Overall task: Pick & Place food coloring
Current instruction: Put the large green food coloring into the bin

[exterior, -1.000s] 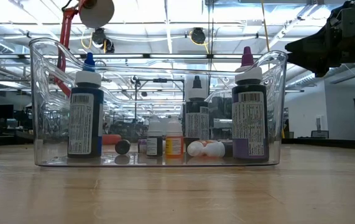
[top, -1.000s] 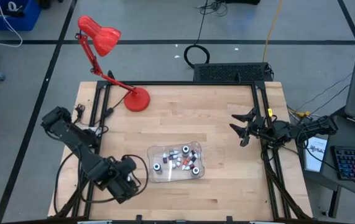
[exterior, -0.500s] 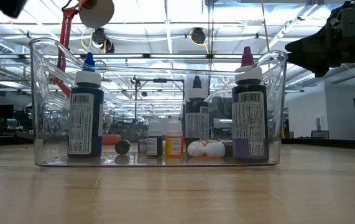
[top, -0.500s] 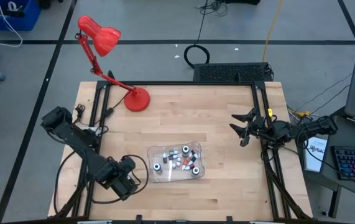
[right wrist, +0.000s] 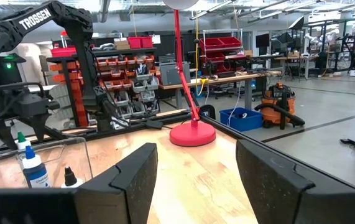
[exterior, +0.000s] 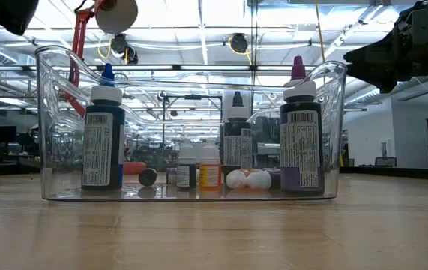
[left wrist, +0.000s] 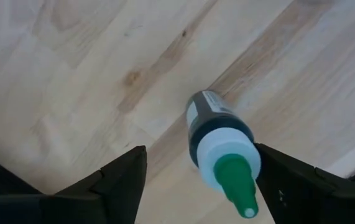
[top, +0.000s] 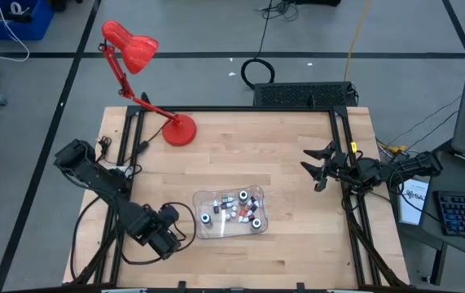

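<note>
A food coloring bottle [left wrist: 217, 134] with a dark body, white cap and green tip stands upright on its base on the wooden table, left of the clear tray [top: 203, 199]. My left gripper [left wrist: 205, 186] points down over it, open, one finger on each side of the cap; I see no touch. The high view shows this gripper [top: 167, 236] hiding the bottle. The right wrist view shows the same bottle [right wrist: 17, 142] below it. Several more bottles [top: 232, 210] stand or lie in the tray. My right gripper [top: 312, 168] waits open at the table's right edge.
A red desk lamp [top: 179, 129] stands on its round base at the table's far left. Bare wood lies between the tray and my right gripper. In the low view the tray wall [exterior: 49, 112] fills the middle, with tall bottles [exterior: 103, 135] behind it.
My left gripper has come down toward the table beside the tray's left end; in the low view it has entered the picture at the top left corner. The tray and its bottles have kept still.
</note>
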Tool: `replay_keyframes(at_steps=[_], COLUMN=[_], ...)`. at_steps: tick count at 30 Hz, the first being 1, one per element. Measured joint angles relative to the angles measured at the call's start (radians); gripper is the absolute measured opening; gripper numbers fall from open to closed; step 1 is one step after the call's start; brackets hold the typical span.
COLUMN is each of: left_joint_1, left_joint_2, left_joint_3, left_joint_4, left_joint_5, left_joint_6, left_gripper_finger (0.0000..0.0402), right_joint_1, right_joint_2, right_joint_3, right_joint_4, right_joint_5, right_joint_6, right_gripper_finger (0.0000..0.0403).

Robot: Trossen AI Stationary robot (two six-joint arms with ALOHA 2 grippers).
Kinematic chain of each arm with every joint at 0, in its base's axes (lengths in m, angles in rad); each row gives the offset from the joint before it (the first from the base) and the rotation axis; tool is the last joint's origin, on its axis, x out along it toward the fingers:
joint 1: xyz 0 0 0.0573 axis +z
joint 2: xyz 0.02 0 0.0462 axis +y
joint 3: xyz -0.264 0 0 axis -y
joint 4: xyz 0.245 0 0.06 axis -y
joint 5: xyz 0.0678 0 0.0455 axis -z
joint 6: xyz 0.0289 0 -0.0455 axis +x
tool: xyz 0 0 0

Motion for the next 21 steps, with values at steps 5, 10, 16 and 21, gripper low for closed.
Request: replay_keyframes(at_steps=[5,10,16,21], left_joint_1=[0.0,0.0,0.023,0.057], left_joint_2=[0.0,0.0,0.0,-0.008], left_joint_3=[0.0,0.0,0.0,0.024], left_joint_4=[0.01,0.065,0.161,0.212], left_joint_5=[-0.018,-0.017,0.033,0.053], left_joint_6=[0.026,0.07,0.165,0.256], left_gripper_finger=[0.0257,0.0219,0.0115,0.0116], right_joint_1=[0.0,0.0,0.0,0.0], right_joint_2=[0.0,0.0,0.0,0.0], right_joint_3=[0.0,0.0,0.0,0.0], right_joint_4=[0.0,0.0,0.0,0.0], right_joint_5=[0.0,0.0,0.0,0.0], right_joint_6=[0.0,0.0,0.0,0.0], right_gripper_finger=[0.0206,0.0208,0.0208,0.0206])
